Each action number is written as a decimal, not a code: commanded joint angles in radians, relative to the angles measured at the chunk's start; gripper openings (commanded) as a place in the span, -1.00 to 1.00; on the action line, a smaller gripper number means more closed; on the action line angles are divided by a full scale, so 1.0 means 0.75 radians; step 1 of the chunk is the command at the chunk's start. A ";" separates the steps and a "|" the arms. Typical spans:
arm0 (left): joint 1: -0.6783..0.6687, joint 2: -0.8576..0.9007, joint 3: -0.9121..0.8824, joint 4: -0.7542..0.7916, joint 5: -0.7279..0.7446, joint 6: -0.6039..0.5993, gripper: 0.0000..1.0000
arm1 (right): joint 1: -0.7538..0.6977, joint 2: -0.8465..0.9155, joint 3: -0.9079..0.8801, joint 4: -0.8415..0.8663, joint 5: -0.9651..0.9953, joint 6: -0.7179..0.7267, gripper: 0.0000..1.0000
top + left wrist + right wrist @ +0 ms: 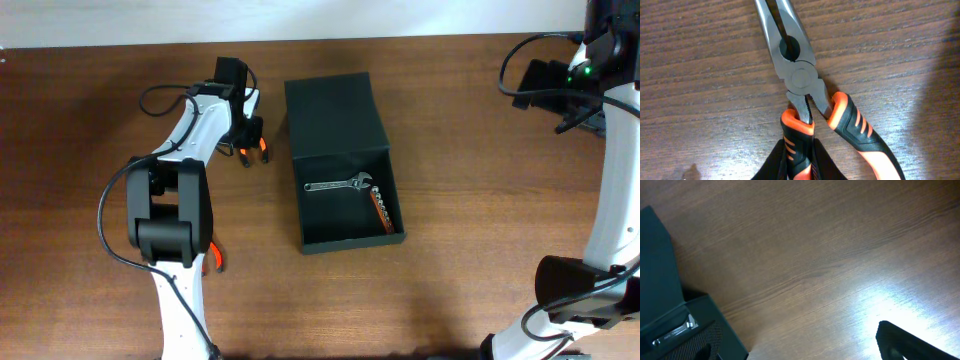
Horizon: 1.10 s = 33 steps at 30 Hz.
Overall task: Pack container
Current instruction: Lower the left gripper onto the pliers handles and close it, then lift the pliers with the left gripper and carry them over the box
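Needle-nose pliers lay right under my left wrist camera, my left gripper clamped on one orange handle. The right gripper was open. The container sat open just right of the pliers, holding an adjustable wrench.

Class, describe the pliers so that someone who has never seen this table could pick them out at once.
Find the dark green container in the middle of the wooden table. Just left of it, outside the box, the pliers lie at the left claw. Unlike the silver wrench inside, they have orange-and-black handles.
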 commanded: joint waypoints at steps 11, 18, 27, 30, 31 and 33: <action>0.001 0.024 0.397 -0.275 -0.001 0.016 -0.96 | -0.005 -0.011 -0.002 0.000 -0.006 0.004 0.98; -0.008 0.024 0.575 -0.458 -0.001 0.006 -0.96 | -0.005 -0.011 -0.002 0.000 -0.007 0.005 0.98; -0.103 0.024 0.721 -0.676 -0.001 -0.036 -0.96 | -0.005 -0.011 -0.002 0.000 -0.007 0.005 0.97; -0.155 0.021 0.772 -0.748 -0.001 -0.057 -0.96 | -0.005 -0.011 -0.002 0.000 -0.007 0.005 0.98; -0.173 0.021 0.789 -0.768 -0.002 -0.070 -0.96 | -0.005 -0.011 -0.002 0.000 -0.006 0.005 0.98; -0.216 0.019 0.831 -0.808 -0.008 -0.100 -0.97 | -0.005 -0.011 -0.002 0.000 -0.006 0.005 0.97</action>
